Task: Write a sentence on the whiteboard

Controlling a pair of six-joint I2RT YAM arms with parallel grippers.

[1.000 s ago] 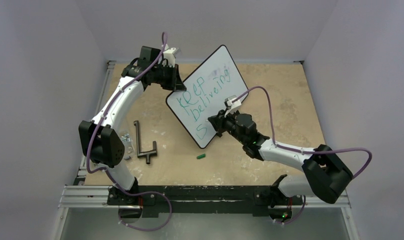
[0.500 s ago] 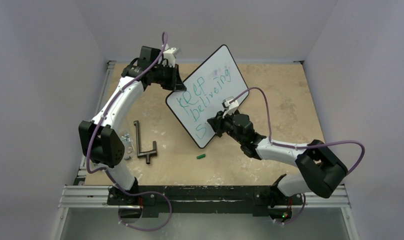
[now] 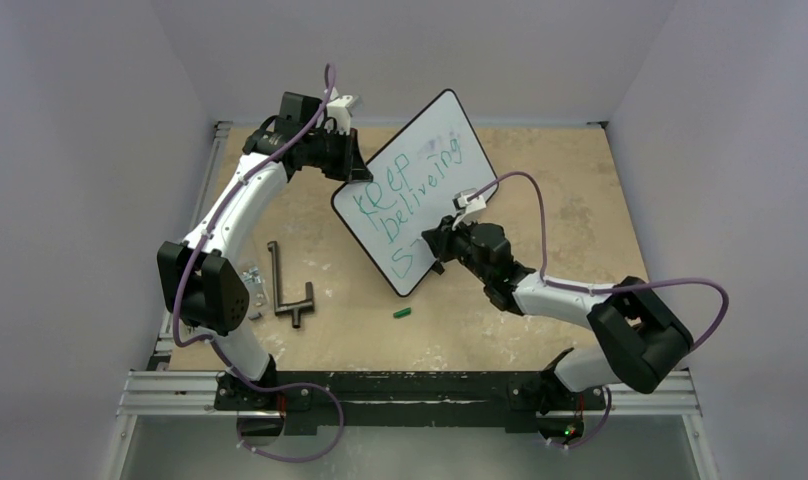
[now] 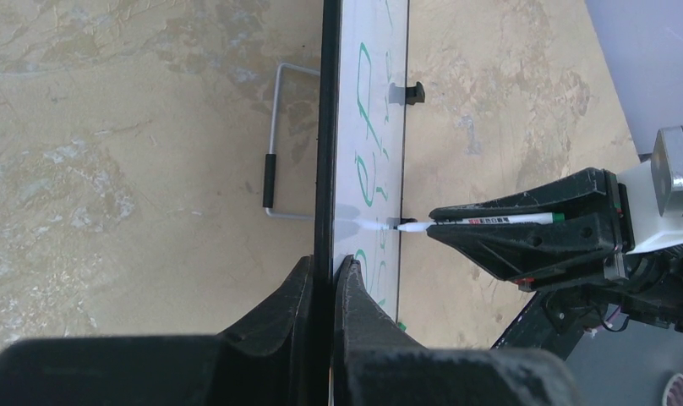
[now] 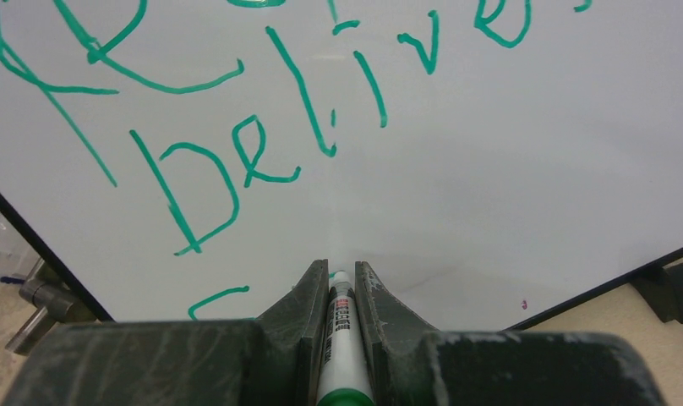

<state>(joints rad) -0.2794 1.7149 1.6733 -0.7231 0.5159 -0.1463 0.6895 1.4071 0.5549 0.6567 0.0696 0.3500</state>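
The whiteboard stands tilted on the table with the green sentence: "Keep", "Deliveing" and a third line begun with "S". My left gripper is shut on the board's upper left edge; in the left wrist view its fingers clamp the black frame at the gripper. My right gripper is shut on a green marker, its tip touching the board on the third line. The marker also shows in the left wrist view. In the right wrist view the gripper faces the lettering.
A green marker cap lies on the table below the board. A black T-shaped tool and a small metal part lie at the left. The board's wire stand and black foot rest on the table.
My right gripper, with the marker on the board, went a little left and then back right and up on the third line. The left arm and the board have stayed still.
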